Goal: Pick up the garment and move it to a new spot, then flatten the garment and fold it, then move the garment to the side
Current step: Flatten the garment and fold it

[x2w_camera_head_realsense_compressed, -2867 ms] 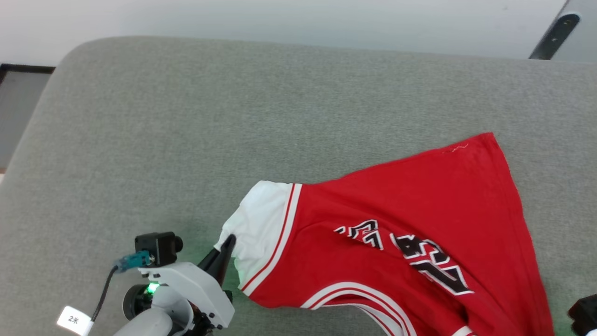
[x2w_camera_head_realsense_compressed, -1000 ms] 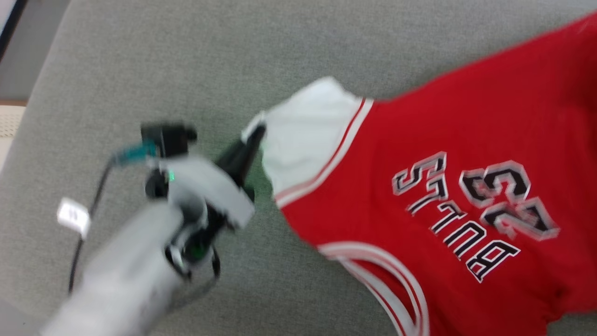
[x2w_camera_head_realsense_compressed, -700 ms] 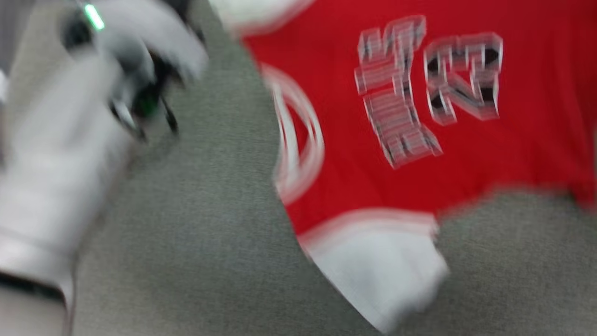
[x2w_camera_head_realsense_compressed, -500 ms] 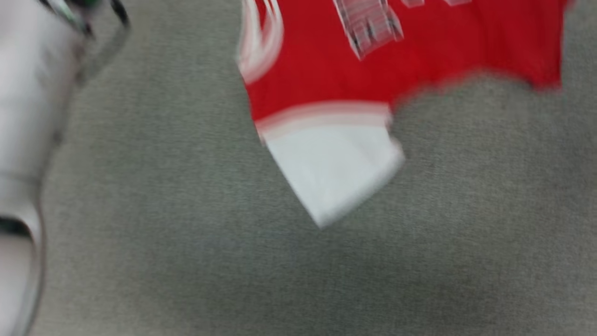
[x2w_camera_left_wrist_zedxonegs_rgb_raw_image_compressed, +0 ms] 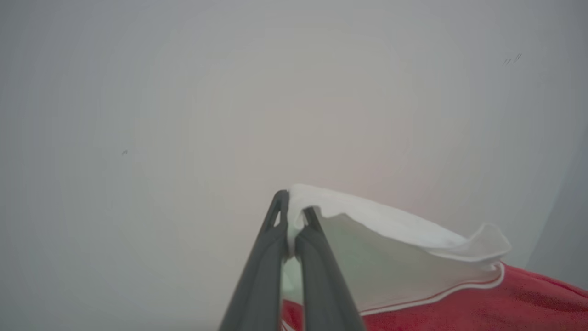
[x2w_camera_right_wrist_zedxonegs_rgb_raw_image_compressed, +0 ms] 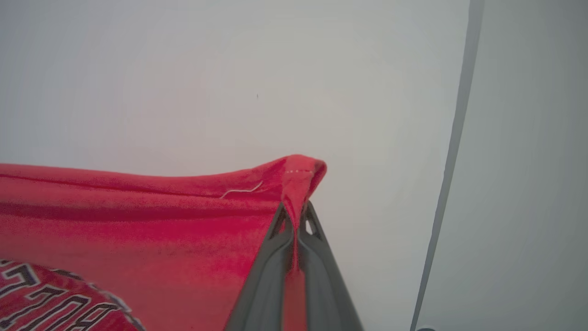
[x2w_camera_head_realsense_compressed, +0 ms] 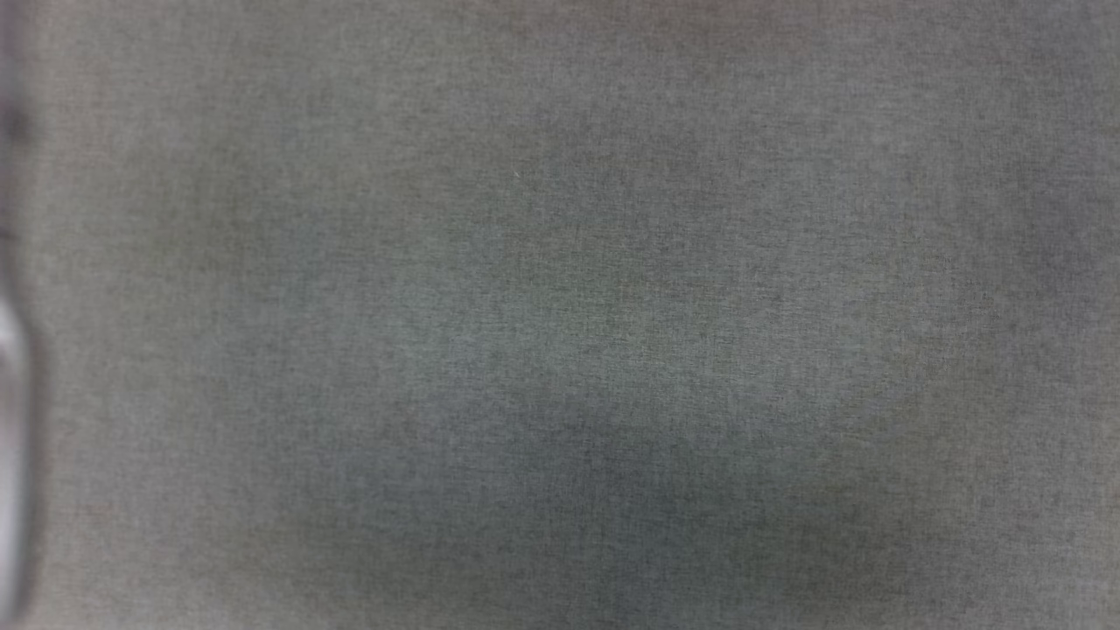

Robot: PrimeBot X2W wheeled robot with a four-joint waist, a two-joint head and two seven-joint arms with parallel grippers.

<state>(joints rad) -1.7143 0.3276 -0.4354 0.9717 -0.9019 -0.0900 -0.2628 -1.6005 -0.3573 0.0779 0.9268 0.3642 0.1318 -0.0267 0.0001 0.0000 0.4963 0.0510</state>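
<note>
**A:** What lies under the head camera?

**B:** A blurred stretch of grey woven cloth [x2w_camera_head_realsense_compressed: 560,315]; at nine o'clock there is a pale smear [x2w_camera_head_realsense_compressed: 10,367], too soft to name.

**A:** And the room?

**B:** Both wrist cameras face a plain pale wall [x2w_camera_left_wrist_zedxonegs_rgb_raw_image_compressed: 183,115]; in the right wrist view a thin grey line [x2w_camera_right_wrist_zedxonegs_rgb_raw_image_compressed: 452,161] runs from one o'clock down to five o'clock.

**A:** Where is the shirt?

**B:** The shirt [x2w_camera_left_wrist_zedxonegs_rgb_raw_image_compressed: 404,257] shows against that wall, gripped at two ends. The left gripper [x2w_camera_left_wrist_zedxonegs_rgb_raw_image_compressed: 295,204] has its fingers pressed together on the rim of the white sleeve; from there the cloth runs toward four o'clock, white first, then red past the striped trim.

**A:** The other end?

**B:** The right gripper [x2w_camera_right_wrist_zedxonegs_rgb_raw_image_compressed: 294,209] is clamped on a red corner; the shirt's edge stretches from the tips toward nine o'clock, sagging a little; black white-edged lettering sits at eight o'clock.
</note>
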